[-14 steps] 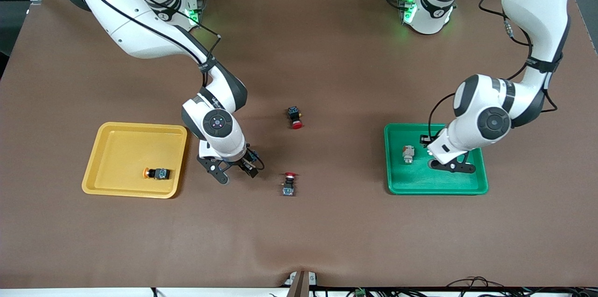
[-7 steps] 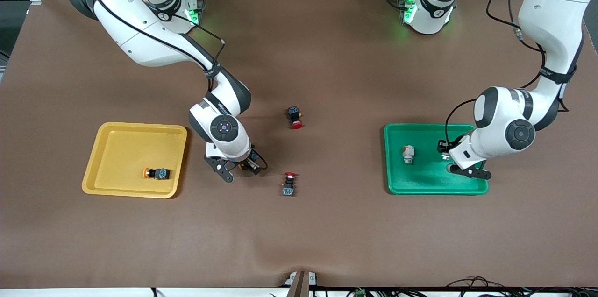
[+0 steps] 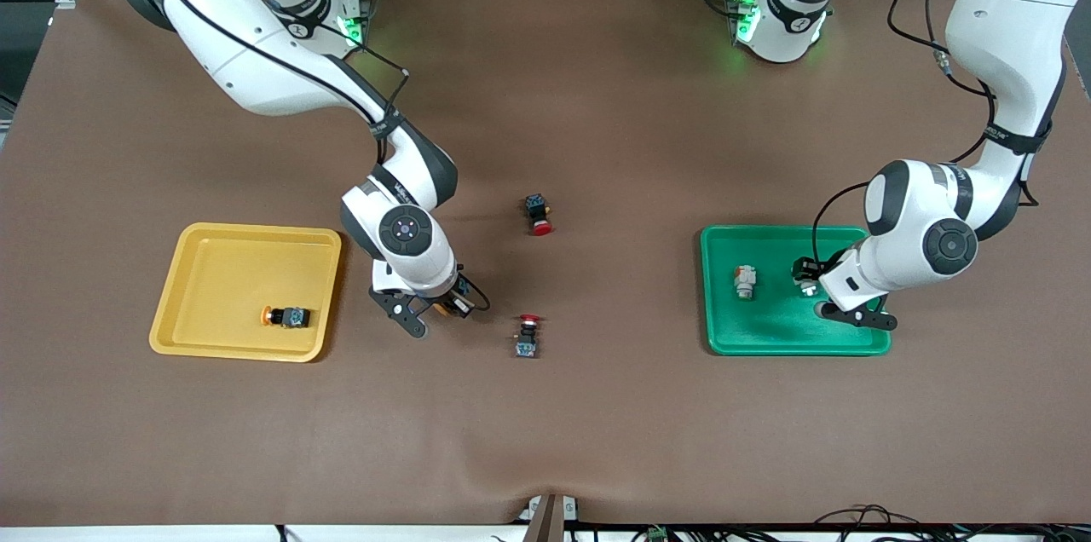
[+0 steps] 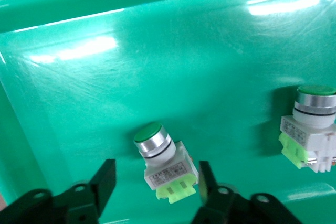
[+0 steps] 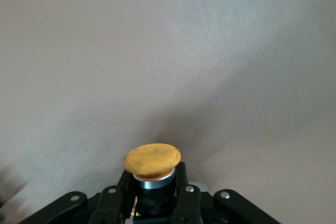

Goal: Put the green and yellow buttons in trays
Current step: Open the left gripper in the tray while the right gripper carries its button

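Note:
In the green tray [image 3: 767,333] lie two green buttons. One [image 3: 744,279] [image 4: 313,124] rests apart; the other [image 3: 806,281] [image 4: 165,163] lies on the tray floor between the spread fingers of my left gripper [image 3: 825,295] [image 4: 156,182], which is open and does not touch it. My right gripper [image 3: 436,309] [image 5: 153,179] is shut on a yellow button [image 3: 442,308] [image 5: 152,161], low over the table beside the yellow tray [image 3: 222,256]. Another yellow button [image 3: 288,316] lies in that tray.
Two red-capped black switches lie mid-table: one [image 3: 537,214] nearer the robots' bases, one [image 3: 527,335] nearer the front camera, close to my right gripper. The brown mat covers the whole table.
My left gripper has opened and let go of the green button in the green tray. My right gripper has closed on the yellow button on the table.

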`<state>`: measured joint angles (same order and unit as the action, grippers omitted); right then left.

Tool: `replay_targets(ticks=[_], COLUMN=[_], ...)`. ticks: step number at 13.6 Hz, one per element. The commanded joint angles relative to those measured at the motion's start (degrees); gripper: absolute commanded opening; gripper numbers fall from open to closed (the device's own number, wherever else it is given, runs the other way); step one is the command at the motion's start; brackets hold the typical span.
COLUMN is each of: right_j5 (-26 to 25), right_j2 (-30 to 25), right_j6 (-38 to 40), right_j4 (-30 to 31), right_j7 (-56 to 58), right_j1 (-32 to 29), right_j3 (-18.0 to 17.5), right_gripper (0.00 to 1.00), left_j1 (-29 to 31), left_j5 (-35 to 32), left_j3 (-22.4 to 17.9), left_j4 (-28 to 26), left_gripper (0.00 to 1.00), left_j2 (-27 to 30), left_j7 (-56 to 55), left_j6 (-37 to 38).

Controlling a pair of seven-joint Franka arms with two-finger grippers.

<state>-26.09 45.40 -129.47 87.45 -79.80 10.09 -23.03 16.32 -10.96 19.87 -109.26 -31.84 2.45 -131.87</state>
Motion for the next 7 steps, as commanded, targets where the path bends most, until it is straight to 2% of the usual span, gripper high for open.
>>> replay_targets(ticks=[1,3,7], right_j5=[1.0,0.9,0.3], right_j2=[-4.9,-6.5,-9.4], right_j6=[5.4,8.8,10.9], right_j4=[-0.2,-1.3,-1.1], right_j7=[15.3,32.1,62.2], right_j1=[-2.9,-5.8,-9.6], right_j3=[-2.3,-3.9,-3.4], right_gripper=[0.0,0.0,0.0], left_j1=[0.2,0.2,-0.1], left_j5=[-1.3,-1.2,-1.3], left_j3=[0.1,0.2,0.4], left_j4=[0.3,1.6,4.8], left_gripper=[1.0,1.0,1.0], left_j2=[1.1,1.3,2.4], left_j7=[0.4,0.5,0.5], left_j6=[0.1,0.9,4.6])
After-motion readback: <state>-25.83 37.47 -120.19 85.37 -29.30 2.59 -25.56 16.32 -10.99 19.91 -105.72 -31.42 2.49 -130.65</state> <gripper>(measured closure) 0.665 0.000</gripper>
